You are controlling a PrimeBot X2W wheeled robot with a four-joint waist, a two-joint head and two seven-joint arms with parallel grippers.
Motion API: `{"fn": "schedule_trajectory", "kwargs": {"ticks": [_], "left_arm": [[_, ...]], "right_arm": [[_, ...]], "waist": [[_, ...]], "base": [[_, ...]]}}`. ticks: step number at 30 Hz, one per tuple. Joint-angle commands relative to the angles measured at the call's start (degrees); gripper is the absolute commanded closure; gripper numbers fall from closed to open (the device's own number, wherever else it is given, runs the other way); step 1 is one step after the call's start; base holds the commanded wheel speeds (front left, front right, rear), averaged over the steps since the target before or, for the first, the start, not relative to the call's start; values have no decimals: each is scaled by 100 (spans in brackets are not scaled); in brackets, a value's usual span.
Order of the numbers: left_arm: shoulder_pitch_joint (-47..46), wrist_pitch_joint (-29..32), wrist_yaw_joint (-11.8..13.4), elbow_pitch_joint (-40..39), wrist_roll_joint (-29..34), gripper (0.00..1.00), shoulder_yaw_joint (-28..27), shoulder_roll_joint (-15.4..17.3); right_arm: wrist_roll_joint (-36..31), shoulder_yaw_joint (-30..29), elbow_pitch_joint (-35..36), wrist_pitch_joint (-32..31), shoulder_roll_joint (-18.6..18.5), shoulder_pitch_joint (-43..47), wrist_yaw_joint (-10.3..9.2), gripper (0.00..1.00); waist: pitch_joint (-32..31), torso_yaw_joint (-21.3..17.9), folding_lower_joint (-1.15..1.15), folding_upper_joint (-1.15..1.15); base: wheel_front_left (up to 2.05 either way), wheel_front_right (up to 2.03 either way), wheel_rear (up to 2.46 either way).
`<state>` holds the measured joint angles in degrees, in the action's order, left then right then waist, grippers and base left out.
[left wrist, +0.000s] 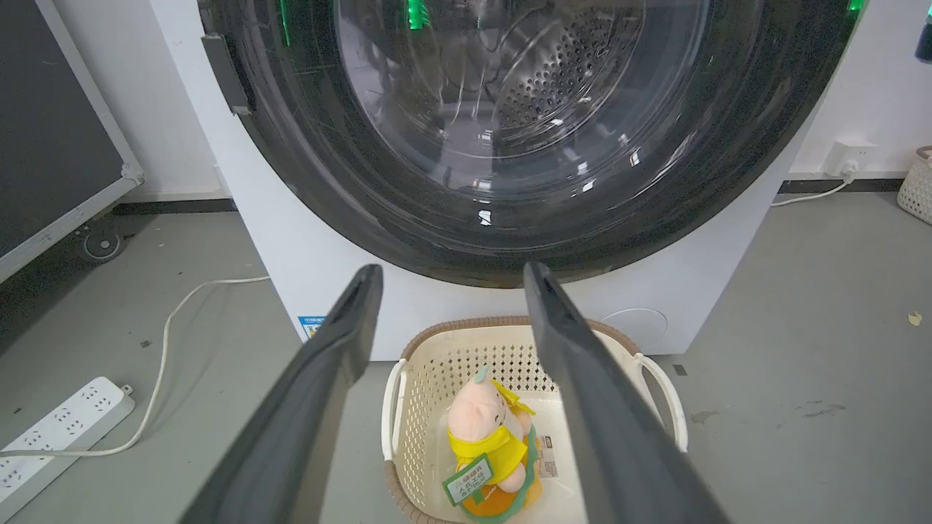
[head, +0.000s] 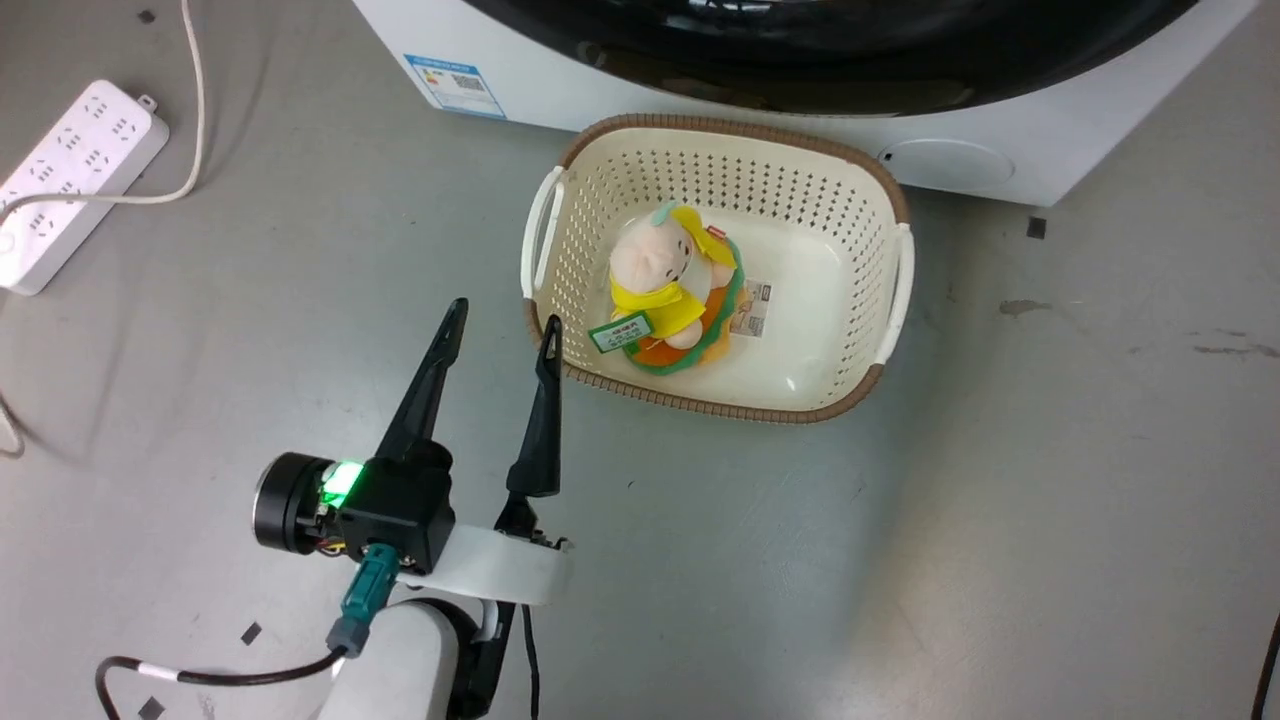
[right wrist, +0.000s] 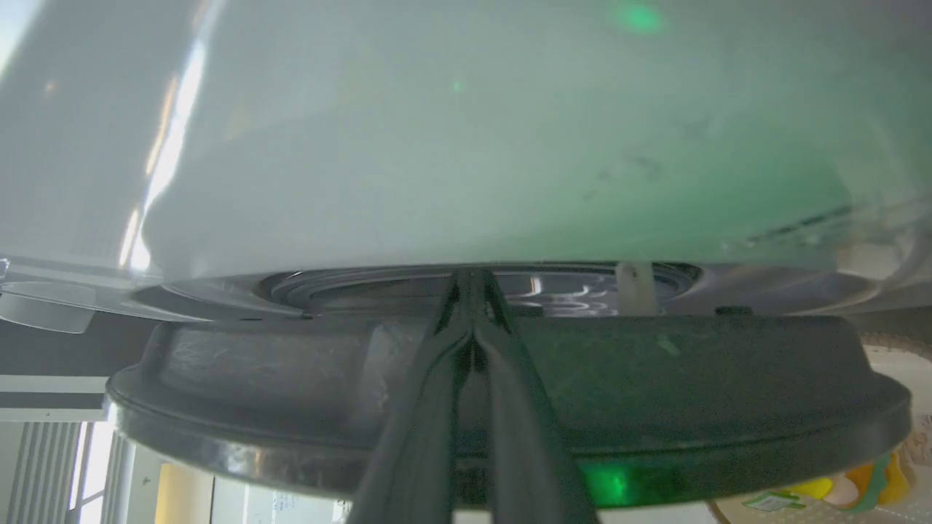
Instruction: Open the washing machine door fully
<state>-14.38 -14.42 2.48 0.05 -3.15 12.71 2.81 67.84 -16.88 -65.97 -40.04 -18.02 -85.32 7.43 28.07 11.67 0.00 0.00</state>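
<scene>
Right hand point(right wrist: 473, 282) closed at washing machine door point(right wrist: 655, 378) rim, left hand point(head: 505, 316) spread, empty

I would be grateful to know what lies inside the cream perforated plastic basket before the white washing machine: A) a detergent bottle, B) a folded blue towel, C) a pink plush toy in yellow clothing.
C: a pink plush toy in yellow clothing, green tag attached, sits in the cream perforated basket in the head view.

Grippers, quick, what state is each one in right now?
Left gripper: open, empty.
Right gripper: shut, at the washing machine door; whether it grips anything cannot be told.
</scene>
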Motion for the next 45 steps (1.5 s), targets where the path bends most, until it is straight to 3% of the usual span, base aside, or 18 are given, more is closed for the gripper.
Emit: {"fn": "schedule_trajectory", "kwargs": {"ticks": [1,14,35,42,45], "left_arm": [[-82,-58,48,-17,-13,0,43,7],[174,-58,27,115,-20,0,-17,7],[1200,-58,-190,524,-113,0,51,7],[1402,-58,-174,573,-194,0,146,7],[1456,-58,-193,591,-201,0,169,7]], "right_arm": [[106,0,-157,-113,-9,-126,6,100],[-34,297,148,-560,172,1286,6,100],[377,445,1546,-1487,1261,4114,6,100],[601,818,2125,-1860,1499,4809,6,100],[1098,1240,2299,-1925,1510,4997,6,100]], "waist": [[15,24,0,0],[-770,-65,0,0],[-2379,-112,0,0],[-2608,-33,0,0],[-2639,44,0,0]], "base": [[0,0,0],[0,0,0],[0,0,0],[0,0,0],[0,0,0]]}}
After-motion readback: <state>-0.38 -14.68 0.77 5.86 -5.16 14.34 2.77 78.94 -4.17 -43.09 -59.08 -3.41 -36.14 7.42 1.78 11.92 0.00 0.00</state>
